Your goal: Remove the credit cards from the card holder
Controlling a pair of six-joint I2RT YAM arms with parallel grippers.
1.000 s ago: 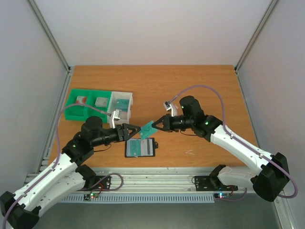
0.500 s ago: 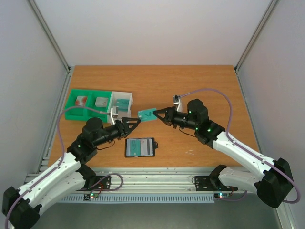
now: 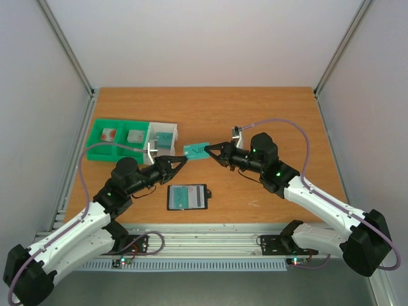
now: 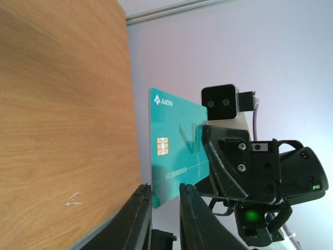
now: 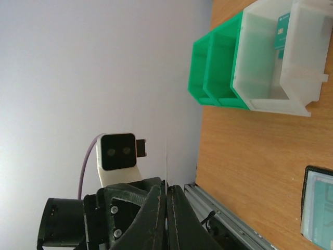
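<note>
My right gripper is shut on a teal-green credit card and holds it in the air, level, near the white tray. In the right wrist view the card shows edge-on between the closed fingertips. My left gripper is closing, its tips at the card's near corner. In the left wrist view the card faces me, its lower corner in the gap between my fingers, not pinched. The black card holder lies open on the table below, with pale cards in its pockets.
A green two-part tray and a white tray stand at the left; they also show in the right wrist view, green and white. The white tray holds another teal card. The card holder's corner shows lower right.
My right gripper has carried the teal card up and back from over the card holder toward the white tray. My left gripper has followed it away from the holder.
</note>
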